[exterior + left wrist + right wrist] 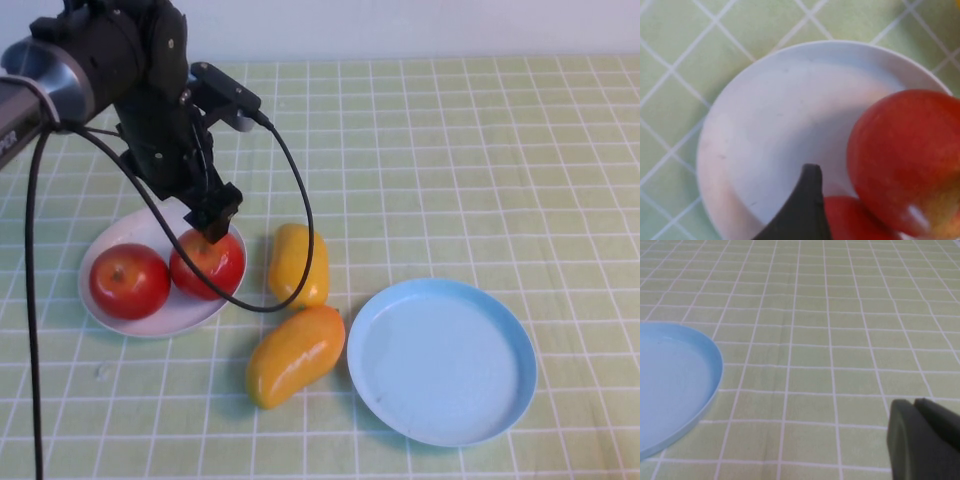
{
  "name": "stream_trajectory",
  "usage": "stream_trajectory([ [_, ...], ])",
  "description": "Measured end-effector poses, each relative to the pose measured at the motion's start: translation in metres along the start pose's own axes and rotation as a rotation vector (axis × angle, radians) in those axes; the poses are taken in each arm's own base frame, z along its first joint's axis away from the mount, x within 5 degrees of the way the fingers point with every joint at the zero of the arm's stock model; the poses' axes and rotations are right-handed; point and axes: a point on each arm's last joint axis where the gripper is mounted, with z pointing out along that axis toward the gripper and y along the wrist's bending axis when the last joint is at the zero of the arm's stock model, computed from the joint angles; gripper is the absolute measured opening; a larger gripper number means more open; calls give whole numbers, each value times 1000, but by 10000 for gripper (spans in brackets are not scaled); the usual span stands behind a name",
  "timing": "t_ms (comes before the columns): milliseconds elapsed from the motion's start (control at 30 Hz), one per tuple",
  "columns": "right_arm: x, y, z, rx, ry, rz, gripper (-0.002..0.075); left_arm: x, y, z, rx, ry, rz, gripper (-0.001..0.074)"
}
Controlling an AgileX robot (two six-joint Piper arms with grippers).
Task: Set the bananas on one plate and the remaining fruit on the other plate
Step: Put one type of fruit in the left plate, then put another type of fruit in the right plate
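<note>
Two red apples lie on the white plate (130,232), one at its left (128,280) and one at its right (207,262). My left gripper (212,226) hangs just above the right apple, open. In the left wrist view one dark finger (807,210) stands apart from that apple (905,160), with bare plate (780,125) between them; the other finger is hidden. The two yellow-orange bananas (298,263) (295,355) lie on the cloth between the plates. The light blue plate (440,365) is empty. My right gripper (915,410) is shut and empty beside the blue plate (670,385), outside the high view.
The table is covered by a green cloth with a white grid (480,150). The left arm's black cable (300,230) loops down in front of the right apple and the upper banana.
</note>
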Motion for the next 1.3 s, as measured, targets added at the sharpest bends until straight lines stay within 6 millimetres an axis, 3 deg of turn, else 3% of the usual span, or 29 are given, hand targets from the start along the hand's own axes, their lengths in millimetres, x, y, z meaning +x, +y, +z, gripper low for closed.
stream_trajectory([
  [133,0,0,0,0,0,0,-17,4,2,-20,-34,-29,-1,669],
  [300,0,0,0,0,0,0,-17,17,-2,-68,-75,-117,-51,631],
  [367,0,0,0,0,0,0,-16,28,-10,-86,-80,-140,-67,523],
  [500,0,0,0,0,0,0,-16,59,-27,-111,-81,-168,-101,176],
  [600,0,0,0,0,0,0,-16,89,-40,-122,-85,-188,-127,55],
  [900,0,0,0,0,0,0,-16,165,-75,-143,-126,-393,-229,5],
  [1067,0,0,0,0,0,0,-16,202,-93,-143,-113,-494,-320,4],
  [1300,0,0,0,0,0,0,-16,227,-97,-151,-196,-521,-334,4],
])
